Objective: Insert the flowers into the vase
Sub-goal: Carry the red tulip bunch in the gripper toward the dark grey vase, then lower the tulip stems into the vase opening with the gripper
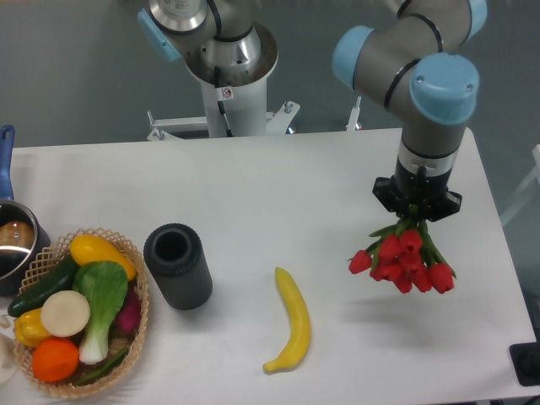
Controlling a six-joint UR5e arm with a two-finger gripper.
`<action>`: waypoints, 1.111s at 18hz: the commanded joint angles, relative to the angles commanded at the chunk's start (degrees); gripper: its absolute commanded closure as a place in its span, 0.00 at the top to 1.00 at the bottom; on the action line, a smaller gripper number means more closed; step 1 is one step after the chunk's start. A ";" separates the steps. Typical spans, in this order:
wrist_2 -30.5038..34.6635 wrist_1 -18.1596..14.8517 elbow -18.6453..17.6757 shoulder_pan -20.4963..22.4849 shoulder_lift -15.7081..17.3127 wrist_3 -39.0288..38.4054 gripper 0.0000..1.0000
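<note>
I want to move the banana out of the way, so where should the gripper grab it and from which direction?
Grip the banana at its thick middle, coming straight down from above, fingers across its narrow width. It lies flat and curved on the table, well apart from the vase.

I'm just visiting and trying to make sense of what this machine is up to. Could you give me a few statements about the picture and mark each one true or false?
1. The gripper holds the flowers with the red blooms hanging downward. True.
2. The flowers are already inside the vase. False: they hang at the right side of the table, while the vase stands empty at the left.
3. A banana lies on the table between the vase and the flowers. True.
4. The vase lies tipped over. False: it stands upright with its round mouth open upward.
5. The basket is empty. False: it holds vegetables and fruit.
</note>
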 joint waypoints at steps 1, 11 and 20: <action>-0.44 0.00 0.00 -0.18 0.09 -0.44 0.00; -17.82 6.31 -1.05 -5.71 7.29 -8.60 0.00; -50.76 21.71 -7.12 -8.18 9.49 -14.42 0.00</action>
